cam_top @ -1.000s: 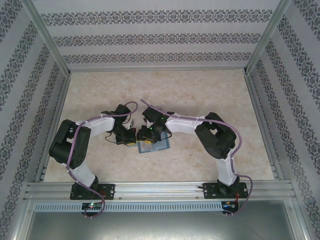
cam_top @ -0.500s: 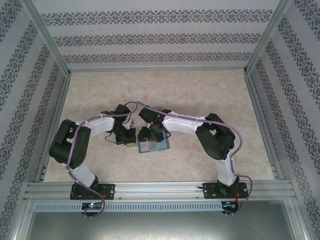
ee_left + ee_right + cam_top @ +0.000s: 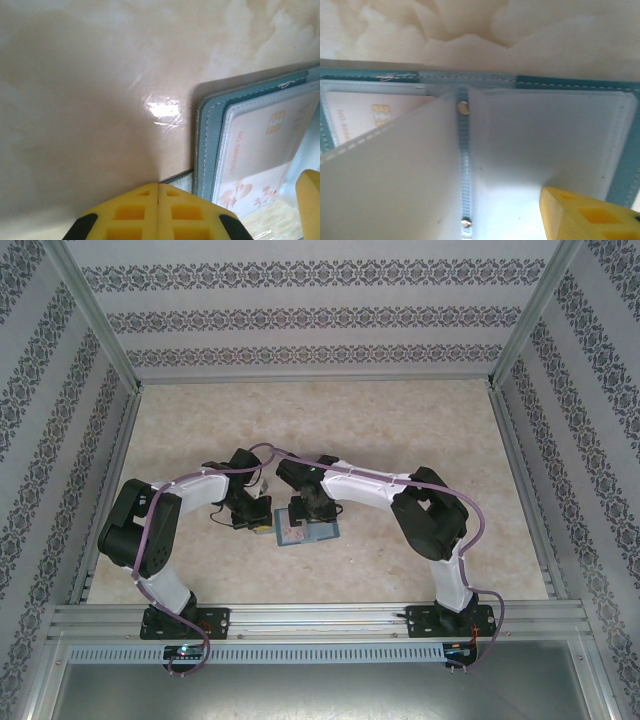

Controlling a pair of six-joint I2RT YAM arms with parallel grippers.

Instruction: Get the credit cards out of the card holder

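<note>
The teal card holder (image 3: 310, 531) lies open on the table between my two grippers. A pale pinkish-white credit card (image 3: 260, 145) with a gold chip sits behind a clear pocket face; the same card (image 3: 375, 116) shows in the right wrist view. My left gripper (image 3: 159, 186) is shut, its yellow tips pressing down at the grey-blue strap tab (image 3: 181, 180) by the holder's edge. My right gripper (image 3: 299, 511) hovers over the holder's spine (image 3: 463, 150) and is open. One yellow finger (image 3: 587, 216) shows over the right panel. A raised pale leaf (image 3: 395, 175) hides the other.
The beige marble-patterned table (image 3: 400, 430) stretches behind and to both sides of the holder. Patterned walls and metal frame rails (image 3: 300, 618) enclose it. The two arms arch toward each other near the middle.
My right gripper has opened wider and shifted right over the holder. The left gripper has stayed shut in place.
</note>
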